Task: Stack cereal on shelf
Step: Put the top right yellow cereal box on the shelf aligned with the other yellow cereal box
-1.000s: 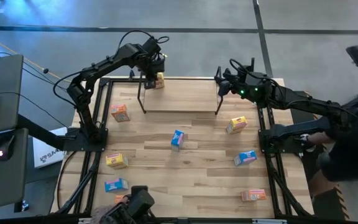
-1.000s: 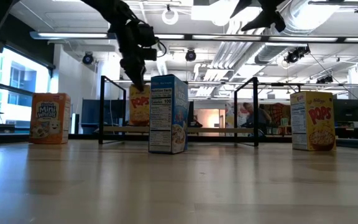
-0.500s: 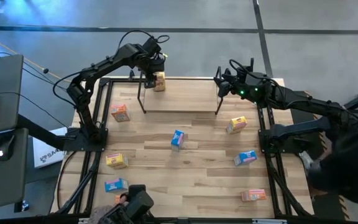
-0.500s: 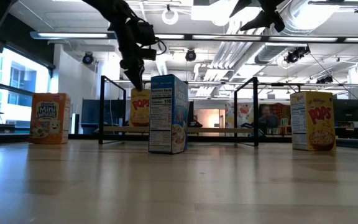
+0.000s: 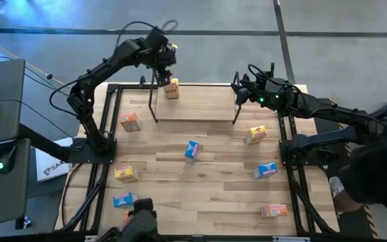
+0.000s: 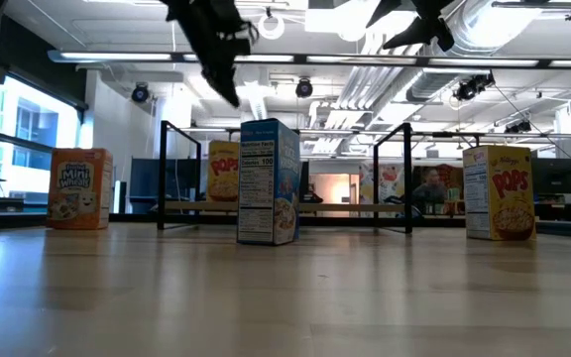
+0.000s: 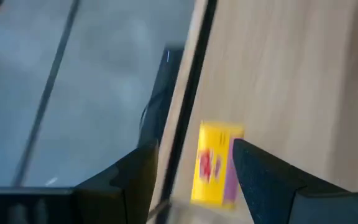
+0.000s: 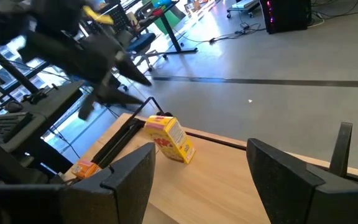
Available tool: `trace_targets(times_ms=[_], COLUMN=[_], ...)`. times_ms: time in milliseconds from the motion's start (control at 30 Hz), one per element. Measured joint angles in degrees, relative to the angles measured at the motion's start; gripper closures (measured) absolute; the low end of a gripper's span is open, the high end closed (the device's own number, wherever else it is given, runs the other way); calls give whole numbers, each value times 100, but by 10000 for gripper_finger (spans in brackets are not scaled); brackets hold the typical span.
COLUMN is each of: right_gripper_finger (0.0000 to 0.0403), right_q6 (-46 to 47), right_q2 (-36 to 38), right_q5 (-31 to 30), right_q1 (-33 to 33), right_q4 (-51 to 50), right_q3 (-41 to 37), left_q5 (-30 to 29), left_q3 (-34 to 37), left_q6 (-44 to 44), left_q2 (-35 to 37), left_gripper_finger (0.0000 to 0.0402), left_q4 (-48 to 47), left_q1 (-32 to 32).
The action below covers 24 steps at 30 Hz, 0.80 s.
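The wooden table (image 5: 207,195) fills the centre of the high view, with dark frames along its left and right edges. The shelf (image 5: 193,101) is seen at the table's upper edge, its black rod uprights rising at both ends.

The left arm is reached in from the upper left of the high view, and the left gripper (image 5: 166,67) is held in the air just above the shelf's left end; its fingers (image 7: 266,177) are spread apart, with nothing between them. The right gripper (image 5: 238,87) is found at the upper right, beside the shelf's right upright, its fingers (image 8: 284,174) also parted and empty.

One yellow box (image 5: 173,88) is stood upright on the shelf's left end, directly below the left gripper and apart from it. The other cereal boxes are scattered on the table: an orange box (image 5: 130,122) at left, a blue box (image 5: 192,150) at centre, a second yellow box (image 5: 255,135) at right, with more seen nearer the lower edge.
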<state>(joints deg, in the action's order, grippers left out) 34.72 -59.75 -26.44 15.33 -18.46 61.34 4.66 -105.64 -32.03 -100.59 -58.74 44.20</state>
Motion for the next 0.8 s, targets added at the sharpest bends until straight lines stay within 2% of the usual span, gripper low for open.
trace_targets(times_ms=[100, 200, 367, 433, 533, 633, 700, 800], right_gripper_finger=[158, 158, 158, 158, 158, 158, 158, 158], right_q6=[0, 0, 104, 129, -120, -475, -721, -962], right_q2=[0, 0, 0, 0, 0, 0, 1, 2], right_q5=[-3, -5, 77, 163, 278, 431, 531, 707], right_q1=[0, 0, 2, 2, 2, 2, 2, 2], right_q4=[0, 2, 2, 2, 2, 9, 9, 9], right_q3=[0, -1, -2, -2, -2, -2, -2, -2], left_q5=[913, 1639, 1740, 1752, 1744, 1685, 1636, 1246], left_q3=[52, 600, 2440, 3247, 4331, 5114, 5446, 5653], left_q6=[1189, 2142, 3077, 3508, 4196, 4675, 4849, 4883], left_q2=[297, 775, 1954, 2465, 3238, 3872, 4178, 4492], left_gripper_finger=[212, 251, 365, 392, 377, 354, 344, 334], left_q4=[483, 1072, 2910, 3803, 5062, 6091, 6520, 6656], left_q1=[48, -6, -548, -822, -1207, -1556, -1719, -1899])
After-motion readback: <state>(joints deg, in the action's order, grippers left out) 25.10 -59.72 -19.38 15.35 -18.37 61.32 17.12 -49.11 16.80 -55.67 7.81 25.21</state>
